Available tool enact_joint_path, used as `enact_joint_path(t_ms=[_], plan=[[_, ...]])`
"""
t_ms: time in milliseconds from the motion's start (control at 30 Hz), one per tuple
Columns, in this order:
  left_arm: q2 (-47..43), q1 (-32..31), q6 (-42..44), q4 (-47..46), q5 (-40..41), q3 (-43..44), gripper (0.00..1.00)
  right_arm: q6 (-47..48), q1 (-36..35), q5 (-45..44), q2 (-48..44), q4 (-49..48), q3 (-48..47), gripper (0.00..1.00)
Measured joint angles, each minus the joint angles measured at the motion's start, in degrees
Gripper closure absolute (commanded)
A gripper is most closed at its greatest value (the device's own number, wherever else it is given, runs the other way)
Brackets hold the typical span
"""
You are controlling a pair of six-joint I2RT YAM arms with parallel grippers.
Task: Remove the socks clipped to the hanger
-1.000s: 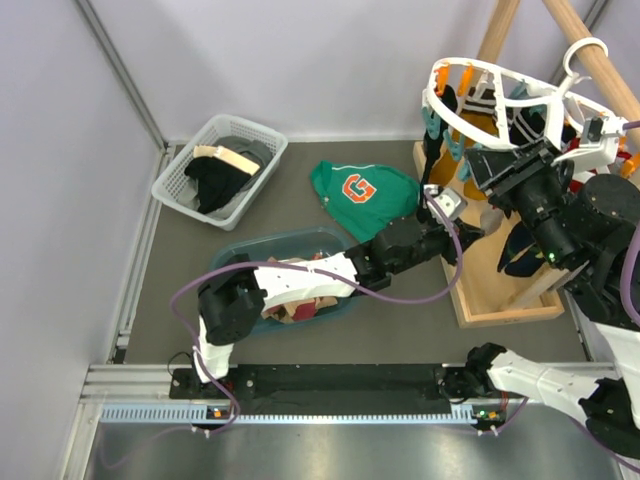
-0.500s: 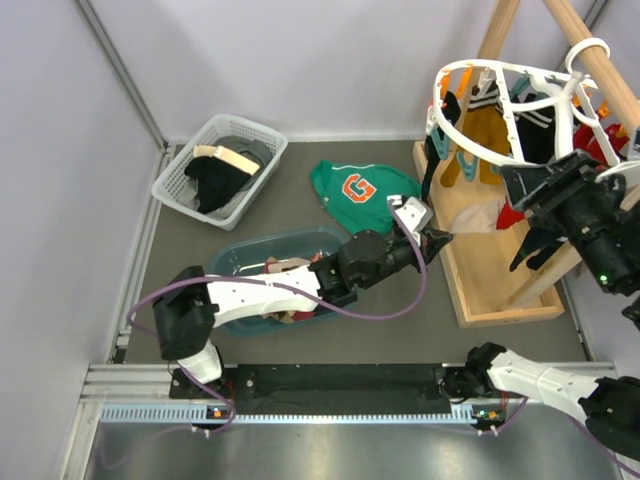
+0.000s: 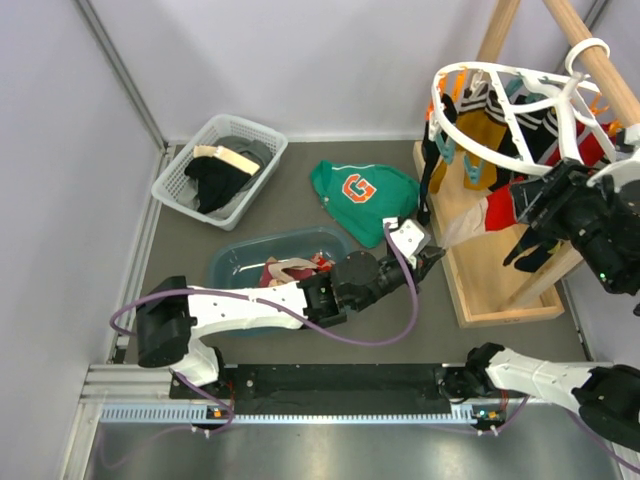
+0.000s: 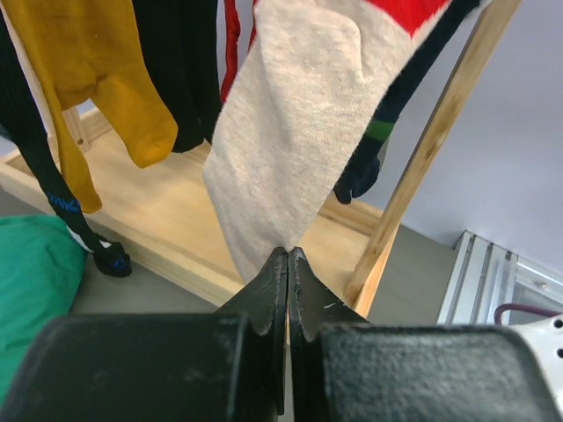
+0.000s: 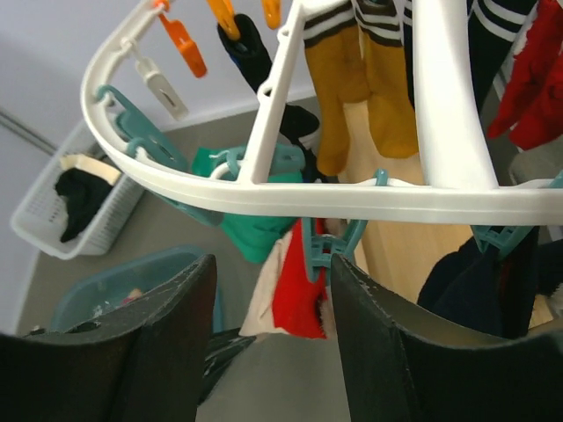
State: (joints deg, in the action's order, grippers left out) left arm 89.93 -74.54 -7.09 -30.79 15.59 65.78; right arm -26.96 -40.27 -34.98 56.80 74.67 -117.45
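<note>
Robot lab cell, grey panel walls (image 3: 60, 150), aluminium mounting rail (image 3: 120, 385)

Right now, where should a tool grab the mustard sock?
The mustard sock hangs limp from the hanger. Pinch its toe, the lowest free end, coming up from below on the left wrist camera's side, with the tool closing across the flat fabric.

A white mesh basket (image 3: 183, 160) is sitting at the far left of the grey tabletop (image 3: 180, 250), holding dark clothes (image 3: 213, 183) (a tan piece (image 3: 226, 156) is lying on top). A green sweatshirt (image 3: 362, 195) with an orange G is lying flat near the middle. A blue tub (image 3: 238, 264) is resting just in front of it. A wooden stand (image 3: 510, 312) is occupying the right side, its poles slanting upward.
</note>
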Motion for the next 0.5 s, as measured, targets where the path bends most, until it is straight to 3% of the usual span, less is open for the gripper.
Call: enact_joint_path(t_ms=[500], plan=[[-1.6,-0.7,1.1,1.5,1.9,-1.7,1.00,3.5,0.0,-6.5,0.2,0.2,5.0,0.50]])
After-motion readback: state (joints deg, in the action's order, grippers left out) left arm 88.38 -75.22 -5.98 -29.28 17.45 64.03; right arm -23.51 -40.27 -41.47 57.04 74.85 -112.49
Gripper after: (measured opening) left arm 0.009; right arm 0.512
